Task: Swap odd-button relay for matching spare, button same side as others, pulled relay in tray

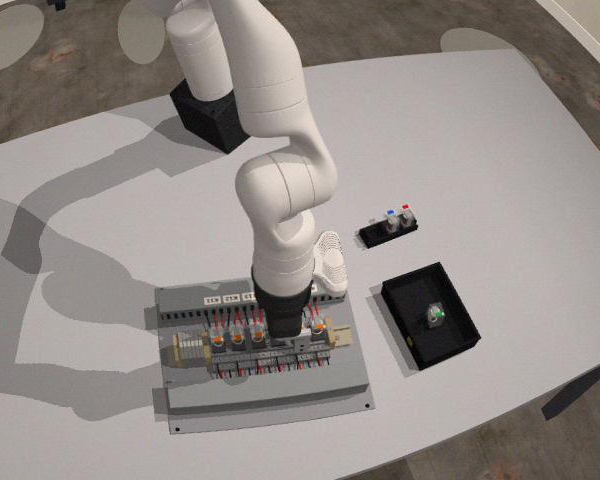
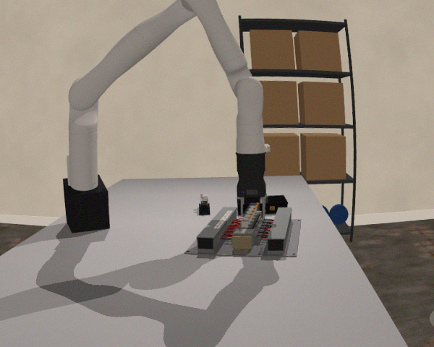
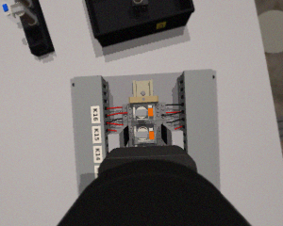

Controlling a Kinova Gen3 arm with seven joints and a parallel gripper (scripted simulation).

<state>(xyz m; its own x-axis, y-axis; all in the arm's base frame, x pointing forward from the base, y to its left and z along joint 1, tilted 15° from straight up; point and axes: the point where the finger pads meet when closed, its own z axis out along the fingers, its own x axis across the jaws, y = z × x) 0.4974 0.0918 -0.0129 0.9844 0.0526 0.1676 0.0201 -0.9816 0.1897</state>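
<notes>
A row of relays with orange buttons sits on the grey panel. My gripper is open and stands low over the row's fifth place, between the fourth relay and the end relay. In the wrist view its fingers flank an orange-button relay that sits in its socket, with the end relay just beyond. A green-button relay lies in the black tray. The spare holder holds a blue-button relay and a red-button relay.
Grey wire ducts run along both sides of the relay row. The tray and the spare holder lie beyond the panel's end. The arm's black base stands at the table's far side. A shelf with boxes stands off the table.
</notes>
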